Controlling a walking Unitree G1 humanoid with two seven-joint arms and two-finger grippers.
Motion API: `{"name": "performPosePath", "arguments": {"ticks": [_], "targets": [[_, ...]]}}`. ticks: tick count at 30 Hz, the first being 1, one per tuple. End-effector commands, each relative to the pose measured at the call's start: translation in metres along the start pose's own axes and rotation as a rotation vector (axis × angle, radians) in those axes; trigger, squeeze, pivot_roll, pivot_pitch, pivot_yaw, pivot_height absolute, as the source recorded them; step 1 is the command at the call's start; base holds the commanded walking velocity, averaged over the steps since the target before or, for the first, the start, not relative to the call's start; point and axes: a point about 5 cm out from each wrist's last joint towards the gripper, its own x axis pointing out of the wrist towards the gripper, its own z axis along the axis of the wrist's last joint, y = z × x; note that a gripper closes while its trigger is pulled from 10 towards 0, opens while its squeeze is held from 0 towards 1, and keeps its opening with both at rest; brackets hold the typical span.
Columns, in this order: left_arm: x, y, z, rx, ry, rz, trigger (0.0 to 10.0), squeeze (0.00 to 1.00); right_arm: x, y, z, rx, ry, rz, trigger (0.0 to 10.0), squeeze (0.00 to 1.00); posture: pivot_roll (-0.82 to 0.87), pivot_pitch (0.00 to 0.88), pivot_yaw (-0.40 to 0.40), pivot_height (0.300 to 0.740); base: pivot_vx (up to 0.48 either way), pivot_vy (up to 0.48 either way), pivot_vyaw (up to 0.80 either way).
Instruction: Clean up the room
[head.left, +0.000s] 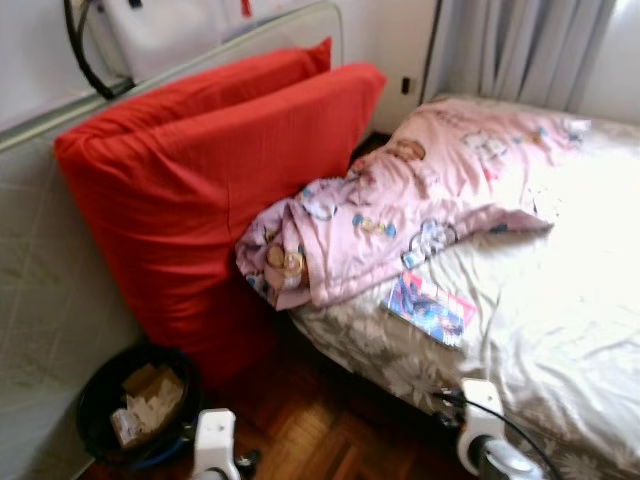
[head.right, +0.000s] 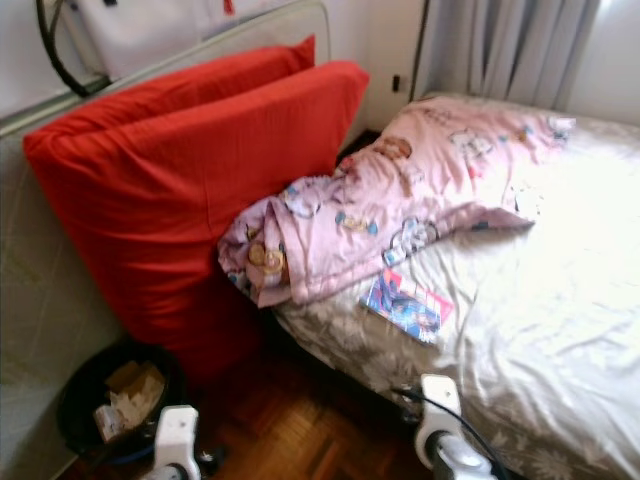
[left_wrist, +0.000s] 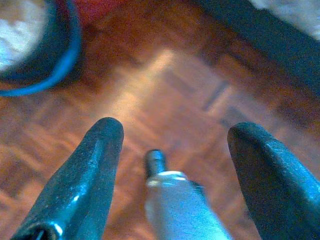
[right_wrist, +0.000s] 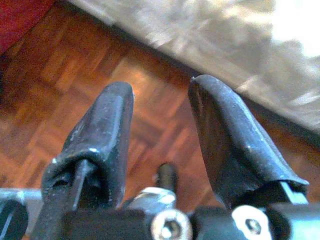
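Observation:
A crumpled pink printed blanket (head.left: 400, 210) lies across the near corner of the bed (head.left: 560, 320), hanging slightly over its edge. A colourful booklet (head.left: 430, 307) rests flat on the sheet just below the blanket. My left gripper (left_wrist: 175, 127) hangs low over the parquet floor, open with nothing between its fingers. A dark bin with a blue rim (left_wrist: 45, 75) is close beside it. My right gripper (right_wrist: 162, 87) is also open and holds nothing, hovering over the floor next to the bed's edge. Both wrists, left (head.left: 213, 440) and right (head.left: 480, 420), show at the bottom of the head views.
A big red cushion (head.left: 210, 190), folded double, leans against a quilted mattress (head.left: 40, 300) on the left, touching the bed. A black bin (head.left: 135, 405) holding paper scraps stands on the floor below it. Grey curtains (head.left: 520, 45) hang behind the bed. Parquet floor (head.left: 320, 430) lies between bin and bed.

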Motion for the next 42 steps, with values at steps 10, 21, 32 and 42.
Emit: {"name": "performPosePath", "arguments": {"ticks": [10, 21, 32, 42], "targets": [[-0.0015, 0.0126, 0.0004, -0.019, -0.005, 0.034, 10.0, 0.00, 0.0030, 0.0105, 0.0039, 0.011, -0.011, 0.016, 10.0, 0.00, -0.09, 0.000, 0.041, 0.740, 0.000, 0.000, 0.00], [-0.0013, 0.0129, 0.0010, -0.030, -0.005, 0.037, 10.0, 0.00, 0.0033, 0.0111, 0.0048, 0.007, -0.005, 0.021, 10.0, 0.00, -0.08, 0.000, 0.042, 0.740, 0.000, 0.000, -0.63], [-0.0013, 0.0135, 0.0014, -0.030, -0.007, 0.040, 10.0, 0.00, 0.0035, 0.0118, 0.0059, 0.008, -0.015, 0.023, 10.0, 0.00, -0.08, 0.000, 0.045, 0.740, 0.194, 0.000, 0.00], [-0.0013, 0.0135, 0.0015, -0.031, -0.007, 0.038, 10.0, 0.00, 0.0035, 0.0117, 0.0062, 0.007, -0.017, 0.022, 10.0, 0.00, -0.09, 0.000, 0.046, 0.740, 0.298, 0.000, 0.00]]}}
